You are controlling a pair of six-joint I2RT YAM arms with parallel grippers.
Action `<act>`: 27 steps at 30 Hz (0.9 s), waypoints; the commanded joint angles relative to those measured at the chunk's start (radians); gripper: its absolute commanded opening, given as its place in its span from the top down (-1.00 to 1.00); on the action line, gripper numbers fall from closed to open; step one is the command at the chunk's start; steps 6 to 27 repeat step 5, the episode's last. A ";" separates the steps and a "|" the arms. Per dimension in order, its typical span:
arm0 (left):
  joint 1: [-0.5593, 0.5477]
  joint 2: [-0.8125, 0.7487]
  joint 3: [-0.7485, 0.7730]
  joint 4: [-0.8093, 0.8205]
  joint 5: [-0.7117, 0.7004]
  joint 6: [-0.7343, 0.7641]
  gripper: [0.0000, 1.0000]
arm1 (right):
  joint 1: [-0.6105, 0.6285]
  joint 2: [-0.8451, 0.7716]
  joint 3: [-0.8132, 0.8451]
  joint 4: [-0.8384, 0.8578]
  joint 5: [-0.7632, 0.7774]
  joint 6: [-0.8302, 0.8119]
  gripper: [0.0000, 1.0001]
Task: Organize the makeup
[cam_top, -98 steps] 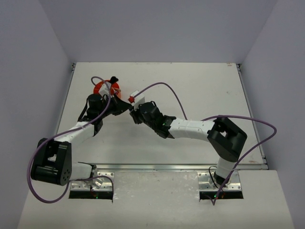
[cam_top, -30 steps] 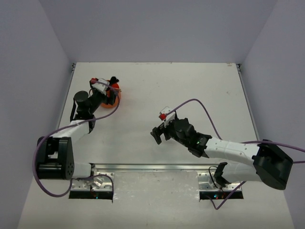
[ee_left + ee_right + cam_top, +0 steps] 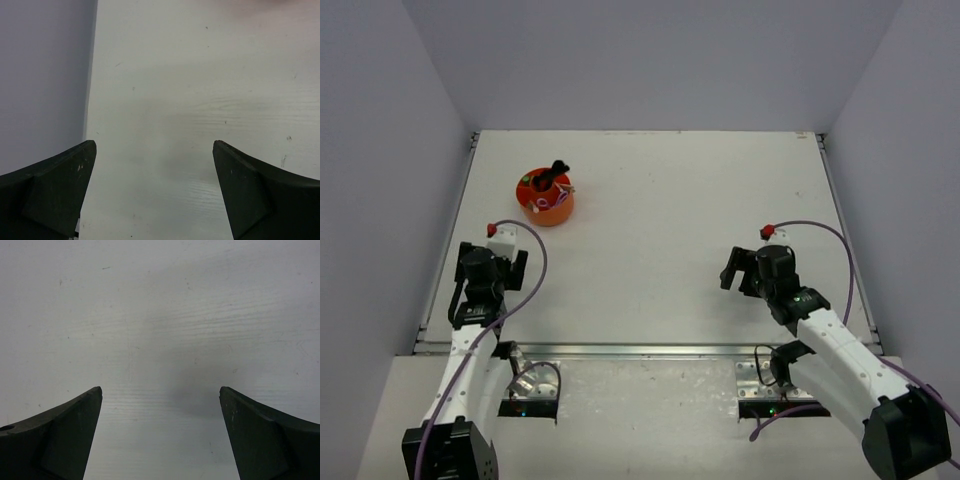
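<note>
The makeup stands bunched in the round orange tub (image 3: 548,210) at the back left of the table; a black flared brush head (image 3: 558,168) sticks out on top and a small green tube (image 3: 525,181) shows at the rim. The rest of it is too small to tell apart. My left gripper (image 3: 491,257) (image 3: 154,145) hangs open over bare table near the left edge, well in front of the tub. Far from the tub, at the near right, my right gripper (image 3: 740,270) (image 3: 160,389) is open with nothing between its fingers.
The white table (image 3: 660,200) is walled on the left, back and right; the left wall (image 3: 45,75) lies close beside my left gripper. A metal rail (image 3: 650,350) runs along the near edge. Purple cables trail from both wrists.
My left gripper has opened fully and drawn back from the tub toward the near left. The right arm has swung from the table's middle to the near right, still open.
</note>
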 commanded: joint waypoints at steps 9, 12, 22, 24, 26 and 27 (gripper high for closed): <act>0.010 -0.139 -0.082 0.003 -0.056 0.001 -1.00 | -0.002 -0.076 0.007 -0.038 -0.038 0.035 -0.98; 0.010 -0.139 -0.082 0.003 -0.056 0.001 -1.00 | -0.002 -0.076 0.007 -0.038 -0.038 0.035 -0.98; 0.010 -0.139 -0.082 0.003 -0.056 0.001 -1.00 | -0.002 -0.076 0.007 -0.038 -0.038 0.035 -0.98; 0.010 -0.139 -0.082 0.003 -0.056 0.001 -1.00 | -0.002 -0.076 0.007 -0.038 -0.038 0.035 -0.98; 0.010 -0.139 -0.082 0.003 -0.056 0.001 -1.00 | -0.002 -0.076 0.007 -0.038 -0.038 0.035 -0.98; 0.010 -0.139 -0.082 0.003 -0.056 0.001 -1.00 | -0.002 -0.076 0.007 -0.038 -0.038 0.035 -0.98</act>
